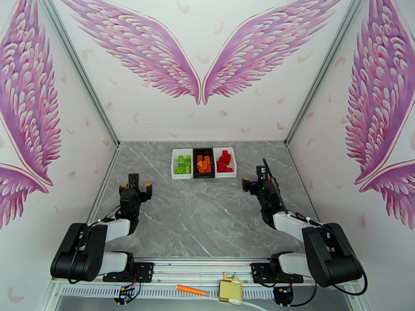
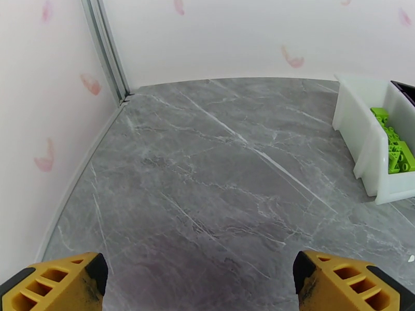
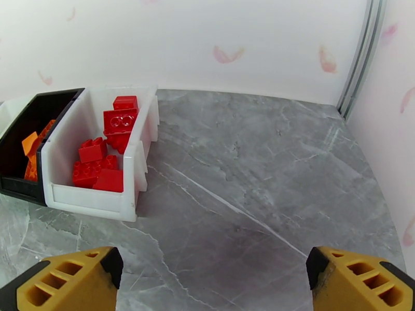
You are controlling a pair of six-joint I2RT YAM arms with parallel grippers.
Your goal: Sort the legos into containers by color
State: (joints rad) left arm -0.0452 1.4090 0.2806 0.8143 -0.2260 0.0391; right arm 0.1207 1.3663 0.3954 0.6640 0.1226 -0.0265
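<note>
Legos lie sorted in three bins that stand side by side in a row at the far middle of the grey table (image 1: pixel 207 224). The green legos (image 1: pixel 182 165) are in the left white bin (image 1: pixel 174 164), the orange legos (image 1: pixel 203 164) in the black bin (image 1: pixel 194 163), and the red legos (image 1: pixel 224 160) in the right white bin (image 1: pixel 234 163). The left tool (image 1: pixel 136 185) hangs released and empty over bare table, nearer than the row and to its left. The right tool (image 1: pixel 254 180) is also released and empty, nearer than the row and to its right. Its yellow fingers (image 3: pixel 67 283) are spread wide above the marble surface.
</note>
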